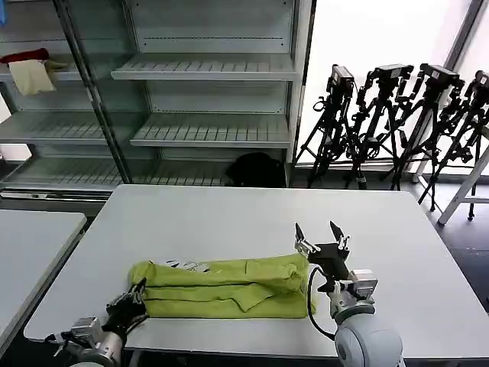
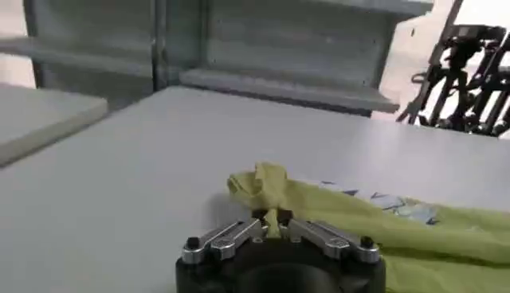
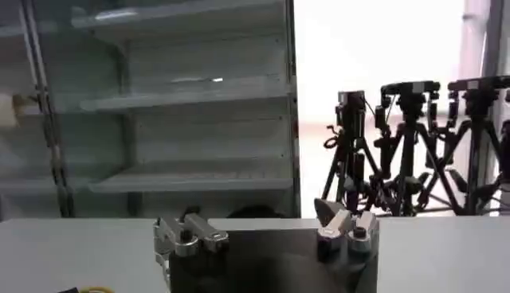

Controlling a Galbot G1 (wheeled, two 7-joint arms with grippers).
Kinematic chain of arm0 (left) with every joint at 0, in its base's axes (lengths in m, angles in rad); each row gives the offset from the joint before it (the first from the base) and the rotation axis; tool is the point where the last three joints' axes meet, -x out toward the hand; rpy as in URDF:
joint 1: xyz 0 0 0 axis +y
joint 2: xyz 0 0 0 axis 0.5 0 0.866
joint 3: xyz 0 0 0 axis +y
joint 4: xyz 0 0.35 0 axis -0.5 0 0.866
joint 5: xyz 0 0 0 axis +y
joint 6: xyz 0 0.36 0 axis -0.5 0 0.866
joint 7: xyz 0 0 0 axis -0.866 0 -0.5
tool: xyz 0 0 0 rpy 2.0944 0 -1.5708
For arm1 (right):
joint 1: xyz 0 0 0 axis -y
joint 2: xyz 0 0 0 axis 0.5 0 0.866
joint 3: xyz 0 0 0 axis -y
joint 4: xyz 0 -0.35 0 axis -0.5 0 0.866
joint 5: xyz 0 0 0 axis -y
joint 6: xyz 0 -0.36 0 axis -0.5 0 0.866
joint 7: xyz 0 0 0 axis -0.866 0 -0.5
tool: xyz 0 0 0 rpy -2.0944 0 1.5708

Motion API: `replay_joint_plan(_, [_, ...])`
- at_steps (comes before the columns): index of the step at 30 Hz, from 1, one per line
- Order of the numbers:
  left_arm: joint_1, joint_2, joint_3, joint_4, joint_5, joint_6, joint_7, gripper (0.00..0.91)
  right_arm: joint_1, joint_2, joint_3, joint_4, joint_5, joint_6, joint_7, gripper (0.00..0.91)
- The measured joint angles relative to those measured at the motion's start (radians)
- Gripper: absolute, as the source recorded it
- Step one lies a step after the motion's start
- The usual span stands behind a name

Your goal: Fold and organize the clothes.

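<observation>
T-shirt (image 1: 225, 287), lime green, folded into a long band, low centre of the head view, on the white table (image 1: 252, 218). Left gripper (image 1: 131, 300) pinched on its left end; right gripper (image 1: 321, 233) spread wide, raised beside the right end. Best lifted gently, edge kept taut, drawn rightward across.

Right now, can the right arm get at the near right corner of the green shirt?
Probably yes. The right gripper is open and raised just beside the shirt, and nothing lies between them on the table. The left gripper is shut on the shirt's other end.
</observation>
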Motion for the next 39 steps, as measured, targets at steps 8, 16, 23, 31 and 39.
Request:
replay_joint_plan(8, [-0.012,0.080,-0.147,0.021,0.110,-0.043,0.090,0.000,0.004,0.002,0.011,-0.024,0.005,0.010,-0.004,0.907])
replay_joint_plan(16, [-0.037,0.253,-0.316,0.056,0.176,-0.046,0.185,0.000,0.001,0.009,0.018,-0.045,0.015,0.020,-0.006,0.907])
replay_joint_plan(23, [-0.047,0.305,-0.338,-0.004,0.193,-0.006,0.197,0.000,-0.007,0.015,0.025,-0.052,0.014,0.022,-0.006,0.907])
replay_joint_plan(31, [-0.038,0.206,-0.136,-0.092,0.226,0.038,0.160,0.000,-0.021,0.018,0.035,-0.053,0.004,0.023,-0.009,0.907])
replay_joint_plan(39, [-0.063,0.122,0.092,-0.103,0.249,0.077,0.122,0.000,-0.032,0.017,0.042,-0.051,-0.002,0.029,-0.013,0.907])
